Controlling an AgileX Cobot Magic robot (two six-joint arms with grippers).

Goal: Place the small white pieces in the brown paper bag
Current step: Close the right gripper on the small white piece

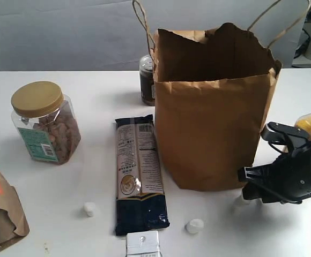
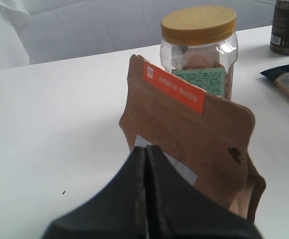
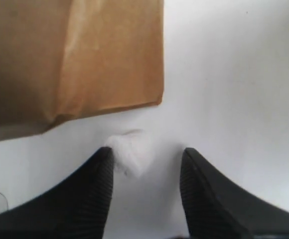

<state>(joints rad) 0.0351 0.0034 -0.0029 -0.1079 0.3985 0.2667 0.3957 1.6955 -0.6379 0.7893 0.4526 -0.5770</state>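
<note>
Nearest, far out to the left of the brown paper bag (image 1: 209, 134), the left hand (image 2: 146, 154) is clenched on nothing, just by an orange-labelled pouch (image 2: 194, 134). Two of the small white pieces (image 1: 194, 226) lie loose on the tabletop (image 1: 53, 187). One is just in front of the bag's left half. The other (image 1: 89, 209) is well out to the bag's left, past the dark noodle packet (image 1: 139, 171).

The third piece (image 3: 132, 152) sits at the foot of the bag's front right corner. The right hand (image 3: 147, 155) is released around it, with one finger touching the lump and a gap left to the other.

The grasp of this piece looks to be the step in hand. To do it well, centre the lump between the fingers and close gently, since it looks soft. Keep off the bag's wall so the bag is not nudged. Then lift straight up above the torn rim before moving over the mouth.

The pieces are tiny, rounded and matt white, hardly darker than the tabletop, so their edges are easy to misjudge. The bag stands upright behind them, its mouth open, its rim jagged and its twine handles raised.
</note>
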